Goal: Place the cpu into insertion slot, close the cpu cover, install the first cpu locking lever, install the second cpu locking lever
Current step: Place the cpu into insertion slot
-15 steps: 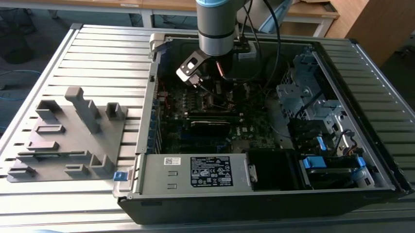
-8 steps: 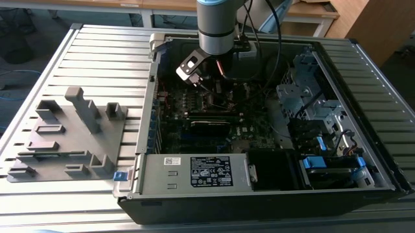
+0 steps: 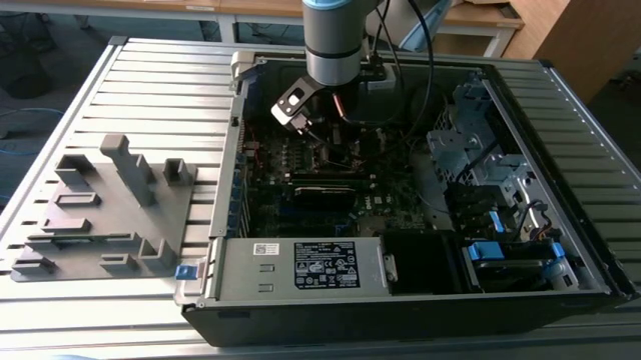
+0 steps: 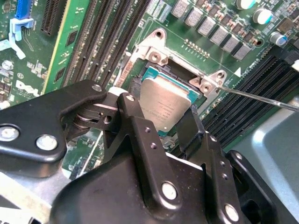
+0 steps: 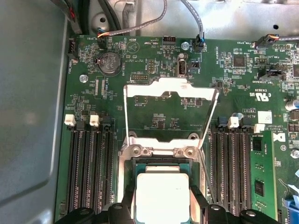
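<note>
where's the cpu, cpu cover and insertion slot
cpu (image 5: 161,198), first wrist view, middle of its metal top
cpu cover (image 5: 170,88), first wrist view, end bar of open frame
insertion slot (image 4: 174,66), second wrist view, edge beside cpu

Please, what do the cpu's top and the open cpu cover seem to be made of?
cpu: the top looks like dull grey metal with a matte finish; it gives a soft, even sheen and no mirror glare.
cpu cover: seems to be thin sheet metal with a bright silvery finish; its narrow frame shines pale against the green motherboard. Probably steel, though the look alone cannot settle it.
</note>
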Controlling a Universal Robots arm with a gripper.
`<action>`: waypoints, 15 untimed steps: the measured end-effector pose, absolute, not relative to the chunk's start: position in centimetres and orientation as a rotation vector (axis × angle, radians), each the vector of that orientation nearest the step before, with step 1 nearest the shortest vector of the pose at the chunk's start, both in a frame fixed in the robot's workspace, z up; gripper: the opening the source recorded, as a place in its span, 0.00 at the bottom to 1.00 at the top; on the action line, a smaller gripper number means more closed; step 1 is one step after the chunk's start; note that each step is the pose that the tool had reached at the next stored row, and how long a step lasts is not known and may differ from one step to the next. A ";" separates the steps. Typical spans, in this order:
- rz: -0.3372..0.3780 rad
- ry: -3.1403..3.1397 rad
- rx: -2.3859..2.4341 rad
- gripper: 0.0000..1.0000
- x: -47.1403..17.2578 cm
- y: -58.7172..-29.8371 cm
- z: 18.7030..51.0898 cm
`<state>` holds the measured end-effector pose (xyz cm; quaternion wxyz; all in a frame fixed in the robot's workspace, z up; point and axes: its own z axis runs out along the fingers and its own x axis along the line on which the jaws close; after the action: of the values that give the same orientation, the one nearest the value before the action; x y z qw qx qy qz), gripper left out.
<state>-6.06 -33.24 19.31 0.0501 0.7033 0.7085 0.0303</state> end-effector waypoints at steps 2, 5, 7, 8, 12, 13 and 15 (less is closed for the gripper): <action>0.092 2.157 2.142 0.54 -6.1 -33.2 19.3; 0.093 2.157 2.142 0.54 -6.0 -33.2 19.3; 0.093 2.157 2.142 0.54 -6.0 -33.2 19.3; 0.093 2.157 2.142 0.54 -6.0 -33.2 19.3; 0.092 2.157 2.142 0.54 -6.0 -33.2 19.2; 0.093 2.157 2.142 0.54 -6.0 -33.2 19.1; 0.092 2.157 2.142 0.54 -6.0 -33.2 19.1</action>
<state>-6.01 -33.24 19.12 0.0500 0.7034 0.7083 0.0303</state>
